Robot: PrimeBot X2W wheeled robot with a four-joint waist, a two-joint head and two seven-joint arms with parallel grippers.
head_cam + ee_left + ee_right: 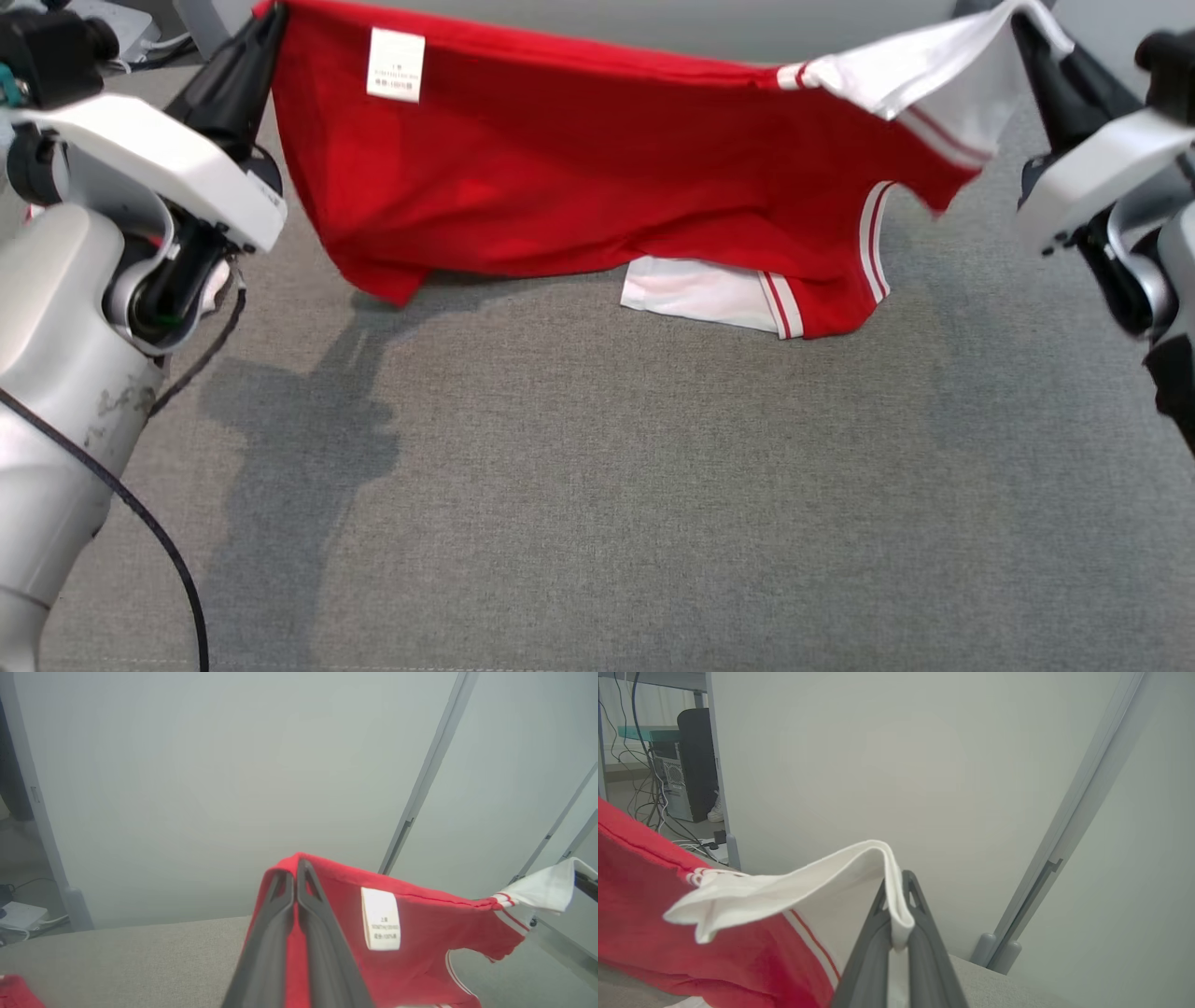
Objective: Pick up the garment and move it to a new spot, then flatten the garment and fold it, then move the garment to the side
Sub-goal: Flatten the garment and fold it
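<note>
Red garment [579, 177], white sleeve, striped trim, white label [396, 63] showing, hangs stretched left to right over the grey surface [597, 485], lower edge resting on it. Left gripper [268, 19] is clamped on the red corner, right gripper [1025, 28] on the white sleeve. Right wrist view catches a computer tower [686, 765] beyond.

This is looking like a lab or office: pale partition panels [901, 765] are enclosing the grey cloth-covered table [597, 504], and a computer tower [672, 788] with tangled cables [657, 812] is sitting at the upper left.
</note>
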